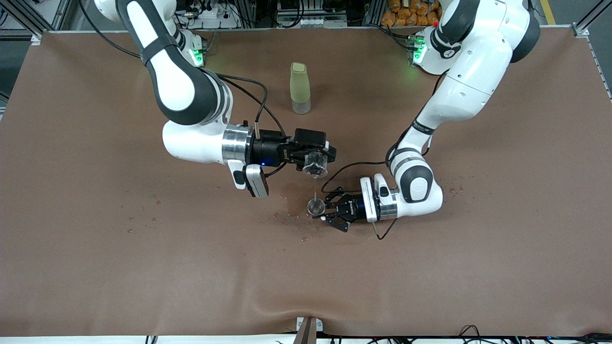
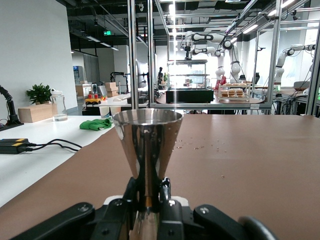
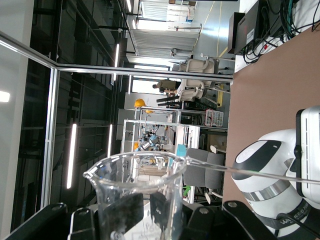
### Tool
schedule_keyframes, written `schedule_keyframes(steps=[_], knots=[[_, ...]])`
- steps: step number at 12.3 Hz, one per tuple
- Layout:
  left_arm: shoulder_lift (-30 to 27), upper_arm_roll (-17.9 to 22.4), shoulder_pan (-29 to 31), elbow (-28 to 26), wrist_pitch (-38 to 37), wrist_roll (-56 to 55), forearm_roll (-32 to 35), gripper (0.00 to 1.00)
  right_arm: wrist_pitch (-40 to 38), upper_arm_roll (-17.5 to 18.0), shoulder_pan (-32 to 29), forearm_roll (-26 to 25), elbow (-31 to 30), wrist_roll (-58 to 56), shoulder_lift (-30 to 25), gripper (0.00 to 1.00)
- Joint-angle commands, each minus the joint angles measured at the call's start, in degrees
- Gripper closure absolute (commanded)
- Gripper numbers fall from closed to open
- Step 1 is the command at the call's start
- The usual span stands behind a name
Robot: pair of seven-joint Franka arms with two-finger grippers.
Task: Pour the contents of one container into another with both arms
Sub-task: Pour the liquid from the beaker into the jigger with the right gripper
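Front view: my right gripper [image 1: 316, 160] is clamping the clear cup [image 1: 315, 166], tipping it over the jigger [image 1: 315, 206]; a thin stream [image 1: 314, 188] is falling.
Left wrist view: my left gripper [image 2: 147, 200] is pinching the jigger's [image 2: 147, 145] waist, upright.
Right wrist view: fingers [image 3: 125, 210] are gripping the cup [image 3: 137, 192].

I'm seeing even overhead light on the brown table cloth [image 1: 95, 267], with soft shadows. Bright window glare washes out the background past the shiny metal hourglass measuring cup [image 2: 146, 145]. The clear glass cup [image 3: 137, 195] sits against dark, strip-lit ceiling.
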Motion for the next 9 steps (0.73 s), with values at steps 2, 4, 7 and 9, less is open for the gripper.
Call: schedule_keyframes(steps=[2, 4, 7, 9], knots=[[-2.0, -0.2, 0.6, -2.0, -0.5, -1.3, 1.2, 1.0, 0.1, -0.1, -0.1, 1.2, 5.1, 2.1, 3.6, 1.0], [-1.9, -0.2, 0.6, -2.0, -1.0, -1.3, 1.2, 1.0, 0.1, -0.1, -0.3, 1.2, 6.5, 2.2, 4.6, 1.0], [-1.9, -0.1, 0.7, -2.0, -1.5, -1.3, 1.2, 1.0, 0.1, -0.2, -0.4, 4.1, 7.6, 2.2, 5.7, 1.0], [-1.9, -0.1, 0.7, -2.0, -1.5, -1.3, 1.2, 1.0, 0.1, -0.2, -0.3, 5.2, 7.6, 2.2, 5.6, 1.0]])
